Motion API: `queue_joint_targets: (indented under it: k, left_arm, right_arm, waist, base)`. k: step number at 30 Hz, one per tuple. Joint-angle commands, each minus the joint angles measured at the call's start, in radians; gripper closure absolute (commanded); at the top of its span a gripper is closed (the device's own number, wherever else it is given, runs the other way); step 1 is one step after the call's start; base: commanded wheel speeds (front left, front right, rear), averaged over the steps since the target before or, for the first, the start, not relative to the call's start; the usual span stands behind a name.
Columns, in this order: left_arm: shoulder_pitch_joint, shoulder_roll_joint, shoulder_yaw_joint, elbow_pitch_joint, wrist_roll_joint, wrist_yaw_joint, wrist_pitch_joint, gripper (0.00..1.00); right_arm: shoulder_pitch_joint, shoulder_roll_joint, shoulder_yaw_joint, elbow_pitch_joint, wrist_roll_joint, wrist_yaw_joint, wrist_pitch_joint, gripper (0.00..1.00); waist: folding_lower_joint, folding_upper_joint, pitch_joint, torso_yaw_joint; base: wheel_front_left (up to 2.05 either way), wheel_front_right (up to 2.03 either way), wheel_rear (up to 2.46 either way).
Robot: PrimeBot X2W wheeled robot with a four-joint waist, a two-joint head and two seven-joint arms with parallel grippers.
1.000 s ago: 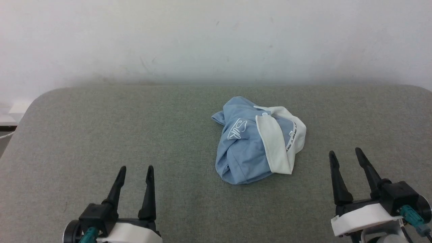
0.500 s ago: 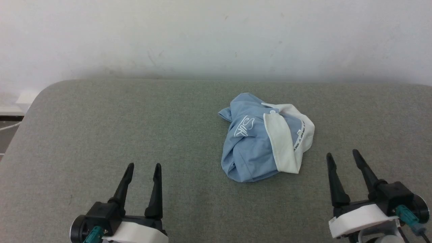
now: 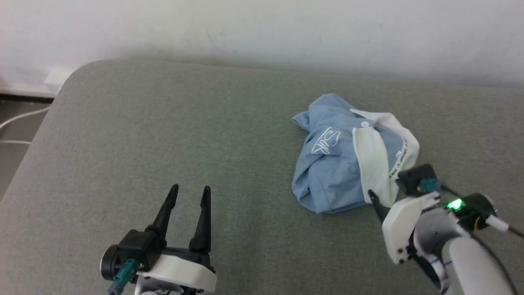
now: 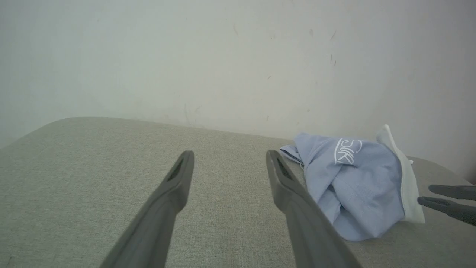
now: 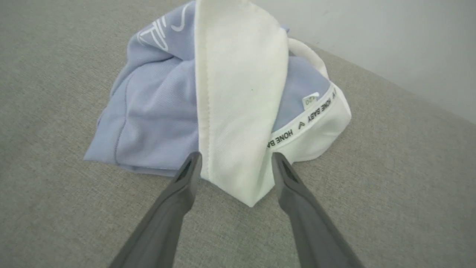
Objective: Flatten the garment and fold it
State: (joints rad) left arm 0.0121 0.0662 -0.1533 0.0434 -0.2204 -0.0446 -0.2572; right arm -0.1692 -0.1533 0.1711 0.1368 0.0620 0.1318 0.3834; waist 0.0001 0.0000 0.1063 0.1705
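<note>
**On the grey fabric tabletop [image 3: 163, 123]: crumpled light blue polo shirt [image 3: 331, 176]**

Right gripper [image 5: 236, 156] has its jaws apart either side of the white collar [image 5: 238, 93] tip, probably lining up a pinch to spread it. Left gripper [image 3: 190, 187] waits well apart, jaws spread too

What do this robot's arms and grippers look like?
The left gripper and right gripper each have two long tapered dark fingers, a black base, a white shell and a teal connector. The right arm also shows a green light, dark cable and pale grey forearm.
</note>
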Motion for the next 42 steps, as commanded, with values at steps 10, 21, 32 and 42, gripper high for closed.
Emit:
queue_joint_targets:
  k: [10, 21, 32, 42]
  left_arm:
    - [-0.028, -0.014, -0.004, 0.032, 0.008, -0.015, -0.005, 0.00]
    - [-0.016, -0.016, 0.010, 0.048, 0.009, -0.018, -0.005, 0.00]
    - [0.012, -0.016, 0.019, 0.042, 0.002, -0.006, -0.005, 0.00]
    - [-0.010, -0.016, 0.002, 0.038, -0.007, 0.002, -0.005, 0.00]
  right_arm:
    - [-0.099, -0.058, 0.023, 0.088, 0.049, -0.001, 0.275, 0.00]
    - [-0.099, -0.079, 0.045, 0.105, 0.086, -0.001, 0.225, 1.00]
    - [0.142, -0.182, -0.098, -0.213, 0.123, -0.001, 0.390, 1.00]
    - [0.360, -0.136, -0.204, -0.303, 0.149, -0.001, 0.435, 0.00]
  waist:
    - [-0.0001, 0.0000, 0.060, 0.109]
    - [-0.0001, 0.0000, 0.022, 0.049]
    - [-0.0001, 0.0000, -0.047, -0.093]
    - [-0.0001, 0.0000, -0.045, -0.143]
  base:
    - [0.00, 0.00, 0.00]
    - [0.00, 0.00, 0.00]
    - [0.00, 0.00, 0.00]
    - [0.00, 0.00, 0.00]
